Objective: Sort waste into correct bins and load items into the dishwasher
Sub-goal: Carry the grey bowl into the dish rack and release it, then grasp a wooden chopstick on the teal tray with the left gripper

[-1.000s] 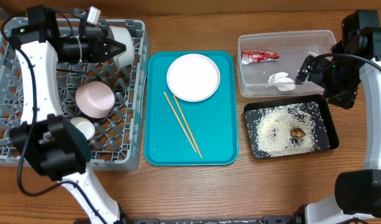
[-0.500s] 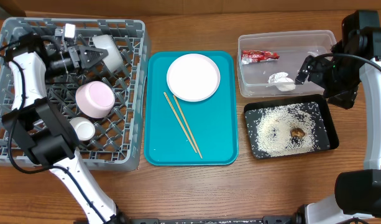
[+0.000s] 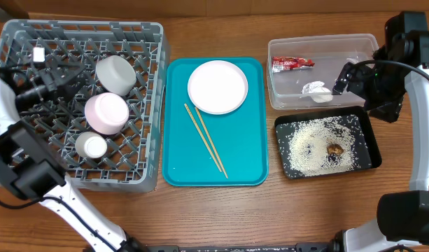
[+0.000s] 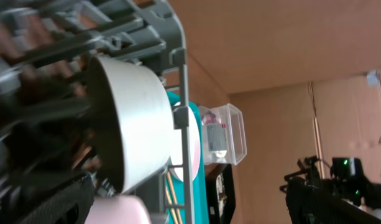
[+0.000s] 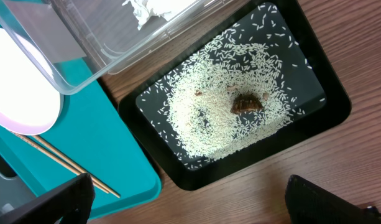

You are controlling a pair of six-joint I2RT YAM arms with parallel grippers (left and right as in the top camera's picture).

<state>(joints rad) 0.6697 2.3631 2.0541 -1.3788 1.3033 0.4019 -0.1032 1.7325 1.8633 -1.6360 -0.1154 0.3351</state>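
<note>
Leaning in the grey lattice rack (image 3: 148,42), the pale grey-green bowl (image 3: 115,73) could be knocked by the parted, empty left end effector (image 3: 68,82).

Spotted a teal tray (image 3: 245,157) lying flat mid-table, long sides running front to back, rim raised, corners rounded. Saw it resting square on the wooden table (image 3: 214,217), grain running left to right in the overhead view. Caught the same tray (image 5: 106,140) from the right wrist, one rounded corner set against the table (image 5: 355,37). Picked out only a thin sliver of the tray (image 4: 194,115) from the left wrist, edge-on. Noted a brown backdrop (image 4: 283,37) and a thin pale pole (image 4: 316,134) beyond, too blurred to name further.
</note>
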